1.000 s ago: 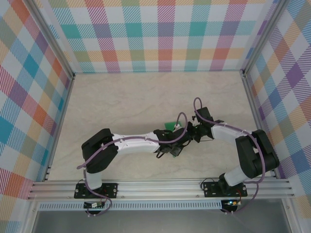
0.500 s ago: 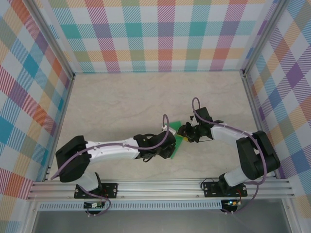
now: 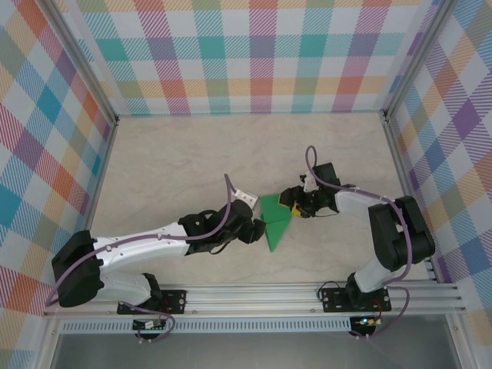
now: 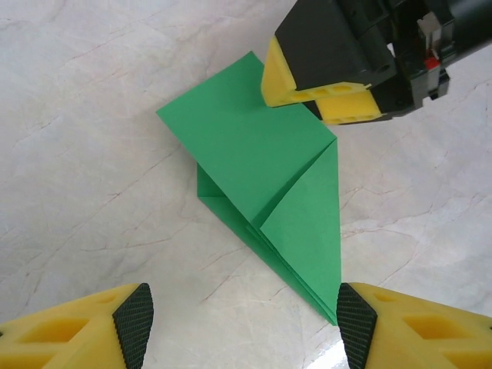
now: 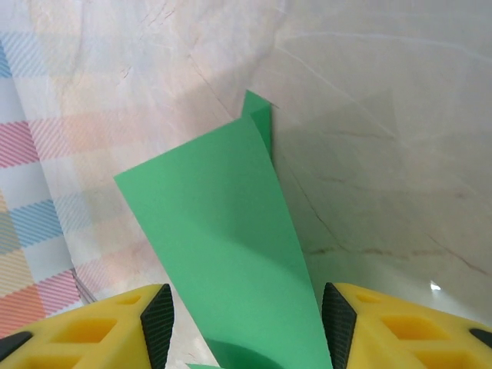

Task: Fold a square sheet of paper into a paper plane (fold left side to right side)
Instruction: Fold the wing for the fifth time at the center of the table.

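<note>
Paper plane (image 4: pixel 261 161) is a layered green wedge; left hand (image 4: pixel 244 317) and right hand (image 5: pixel 244 319) stand spread.

**Left wrist view.** The left gripper (image 4: pixel 244 317) is cut off by the bottom edge just behind its fingertips (image 4: pixel 132 323). The right gripper (image 4: pixel 315 98) runs out past the top and right edges. One of its yellow fingers (image 4: pixel 280 81) covers part of the upper right edge of the green paper (image 4: pixel 254 146), whose lower layers lie hidden under the top flaps.

**Right wrist view.** The paper's near end and both fingers pass out at the bottom edge; whether paper and pads touch cannot be told.

**Top view.** Both grippers' jaws are too small to read.
</note>
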